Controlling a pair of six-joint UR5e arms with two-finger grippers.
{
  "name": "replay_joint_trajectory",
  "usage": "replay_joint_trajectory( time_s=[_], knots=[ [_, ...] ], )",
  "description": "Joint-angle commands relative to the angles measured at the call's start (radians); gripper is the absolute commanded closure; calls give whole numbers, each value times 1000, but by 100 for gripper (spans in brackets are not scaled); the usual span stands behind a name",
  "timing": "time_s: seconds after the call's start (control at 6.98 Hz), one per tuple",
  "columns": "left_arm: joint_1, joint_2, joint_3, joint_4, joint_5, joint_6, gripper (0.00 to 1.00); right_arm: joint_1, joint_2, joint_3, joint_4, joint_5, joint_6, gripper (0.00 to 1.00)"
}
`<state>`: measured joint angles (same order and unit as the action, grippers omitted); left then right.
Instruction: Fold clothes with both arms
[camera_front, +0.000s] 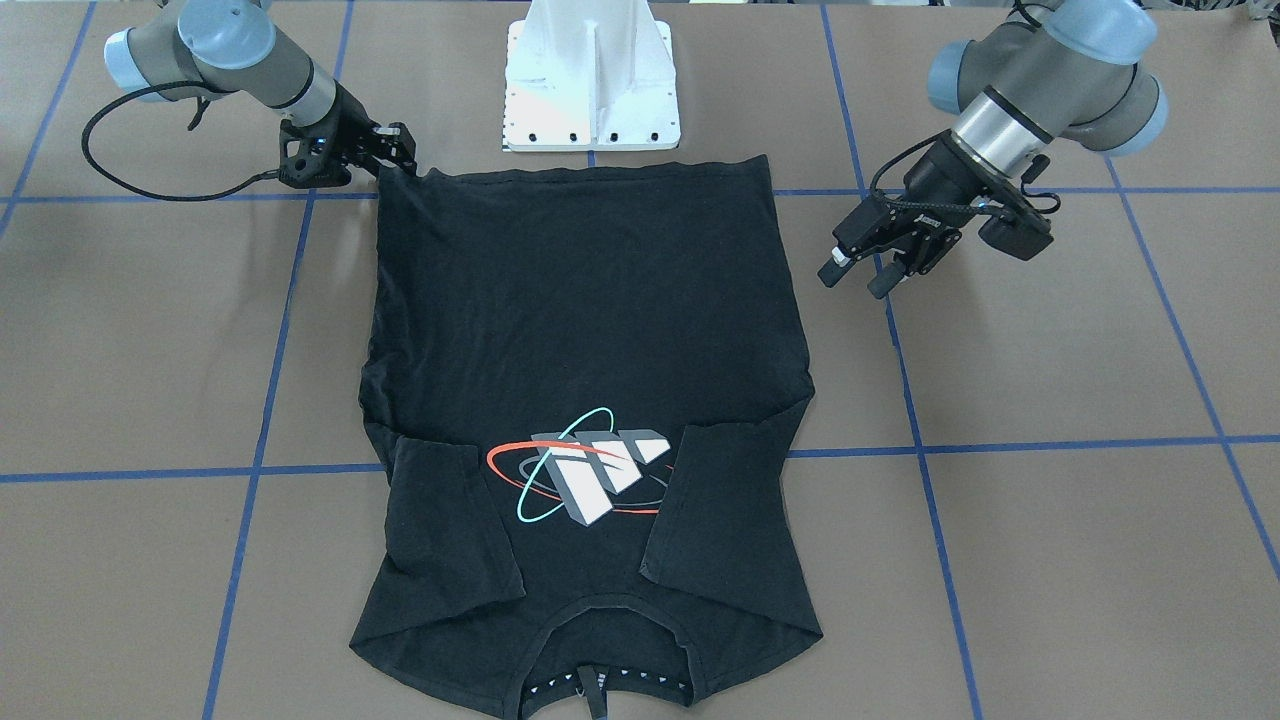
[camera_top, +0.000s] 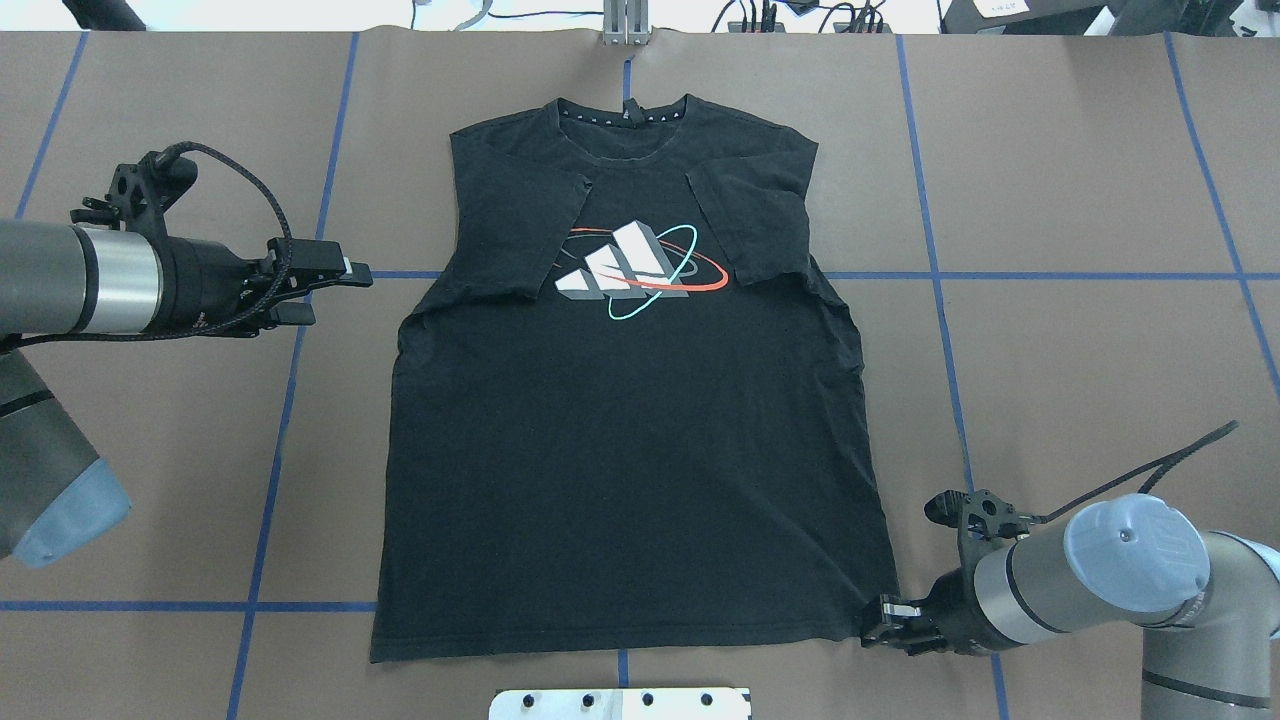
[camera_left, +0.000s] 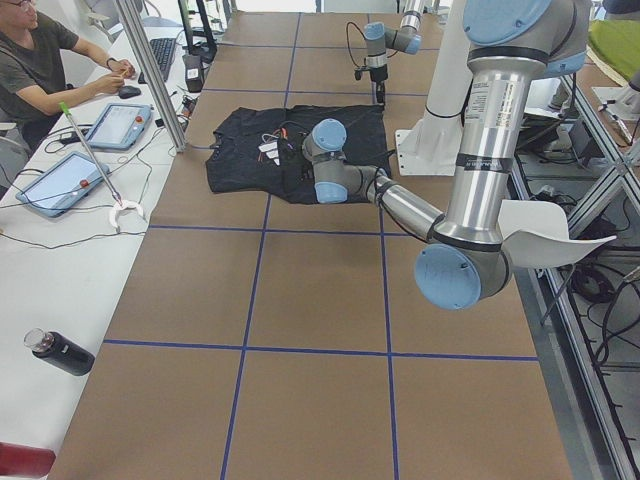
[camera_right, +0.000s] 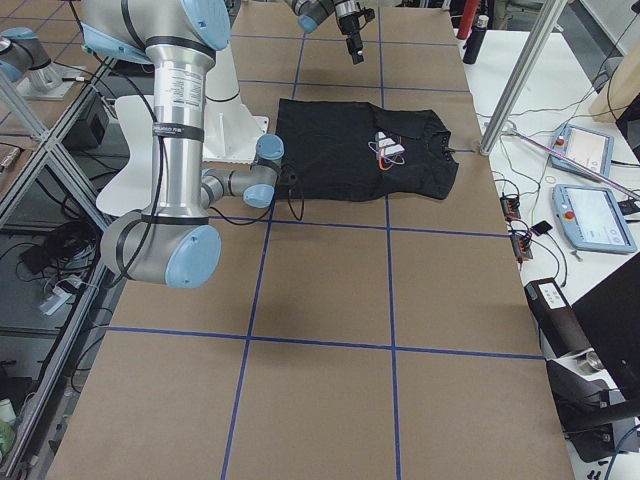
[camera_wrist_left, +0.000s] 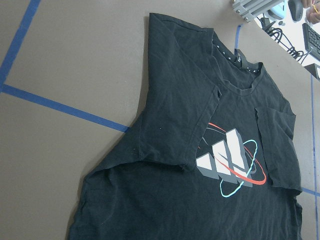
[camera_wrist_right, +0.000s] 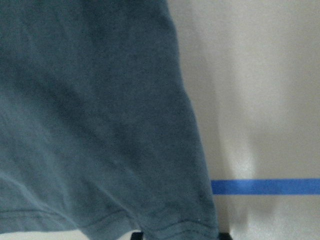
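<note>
- Found the black T-shirt (camera_top: 630, 450) spread flat on the table (camera_top: 1080, 400), graphic up, between the two claws, both sleeves (camera_top: 520, 235) already turned in over the chest.
- Saw the left claw (camera_top: 340, 294) empty, fingers parted, hovering just off the shirt's side edge, its tips pointing at the cloth but clear of it.
- Saw the right claw (camera_top: 882, 625) low at the right hem corner (camera_top: 865, 615), tips at the cloth; could not tell whether clamped on it or only poised.
- Judged the sleeve folds done and the hem-to-collar fold the step in hand.
- Judged the next move to call for bringing the left claw back toward the robot, down onto the left hem corner (camera_top: 392, 645), well apart from it now, and pinching there, then lifting both corners together toward the collar (camera_top: 625, 112).
</note>
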<state>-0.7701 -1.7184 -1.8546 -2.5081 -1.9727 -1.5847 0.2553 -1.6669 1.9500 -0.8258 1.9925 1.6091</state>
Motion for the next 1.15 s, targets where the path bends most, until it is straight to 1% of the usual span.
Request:
replay_joint_trajectory(
  time_s=[0.0, 0.14, 0.29, 0.72, 0.86, 1.0],
  knots=[
    [0, 2, 0, 0, 0, 0, 0, 1, -1, 3, 2, 12, 0, 68],
    [0, 3, 2, 0, 0, 0, 0, 4, -1, 4, 2, 18, 0, 75],
    [0, 3, 2, 0, 0, 0, 0, 2, -1, 4, 2, 19, 0, 77],
    [2, 2, 2, -2, 0, 0, 0, 2, -1, 1, 2, 20, 0, 77],
    [0, 2, 2, 0, 0, 0, 0, 2, -1, 4, 2, 20, 0, 85],
    [0, 2, 2, 0, 0, 0, 0, 4, -2, 7, 2, 20, 0, 100]
  ],
)
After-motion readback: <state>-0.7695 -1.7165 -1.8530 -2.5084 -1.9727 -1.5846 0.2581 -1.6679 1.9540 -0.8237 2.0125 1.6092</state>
